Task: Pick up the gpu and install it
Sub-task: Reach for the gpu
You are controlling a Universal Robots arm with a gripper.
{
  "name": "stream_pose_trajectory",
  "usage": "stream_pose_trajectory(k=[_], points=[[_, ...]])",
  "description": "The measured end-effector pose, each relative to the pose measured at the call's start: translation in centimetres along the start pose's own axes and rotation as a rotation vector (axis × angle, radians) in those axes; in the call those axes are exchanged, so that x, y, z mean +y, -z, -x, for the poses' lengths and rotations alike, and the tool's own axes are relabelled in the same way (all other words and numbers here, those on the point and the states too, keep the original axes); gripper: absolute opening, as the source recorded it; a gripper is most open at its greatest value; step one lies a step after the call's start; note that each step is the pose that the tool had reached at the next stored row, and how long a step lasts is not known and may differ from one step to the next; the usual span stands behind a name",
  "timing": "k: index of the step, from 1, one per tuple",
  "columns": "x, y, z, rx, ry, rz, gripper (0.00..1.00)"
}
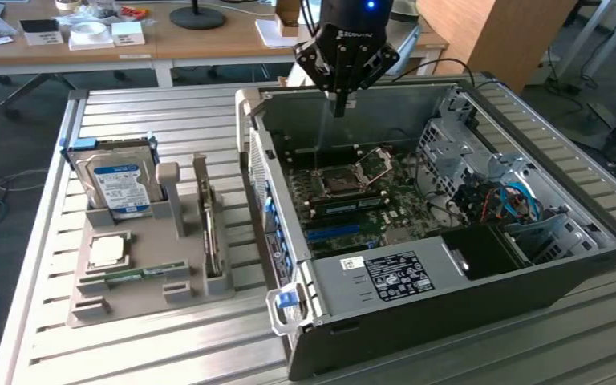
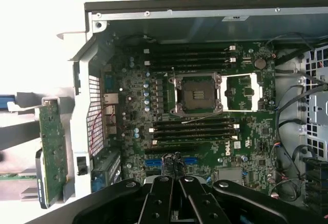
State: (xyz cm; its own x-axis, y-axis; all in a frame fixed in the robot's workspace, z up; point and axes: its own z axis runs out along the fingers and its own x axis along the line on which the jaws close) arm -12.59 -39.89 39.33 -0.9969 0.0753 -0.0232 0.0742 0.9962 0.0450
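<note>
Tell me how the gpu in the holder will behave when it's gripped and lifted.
The gpu is a board with a metal bracket and a black cooler cover, so probably stiff and light. It stands on edge in a slotted holder, so it may bind if pulled askew. Its exposed components look fragile.

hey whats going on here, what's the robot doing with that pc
A robot arm's gripper hangs above the open computer case, shut and holding nothing. The gpu it is meant to install stands on edge in the grey holder beside the case, not yet picked up, near a hard drive. The motherboard lies exposed inside the case.
</note>
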Motion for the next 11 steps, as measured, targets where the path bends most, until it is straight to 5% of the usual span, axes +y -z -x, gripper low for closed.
stream_pose_trajectory(k=[11], points=[[-0.11,0.05,-2.4,-0.0001,0.0,0.0001,0.11]])
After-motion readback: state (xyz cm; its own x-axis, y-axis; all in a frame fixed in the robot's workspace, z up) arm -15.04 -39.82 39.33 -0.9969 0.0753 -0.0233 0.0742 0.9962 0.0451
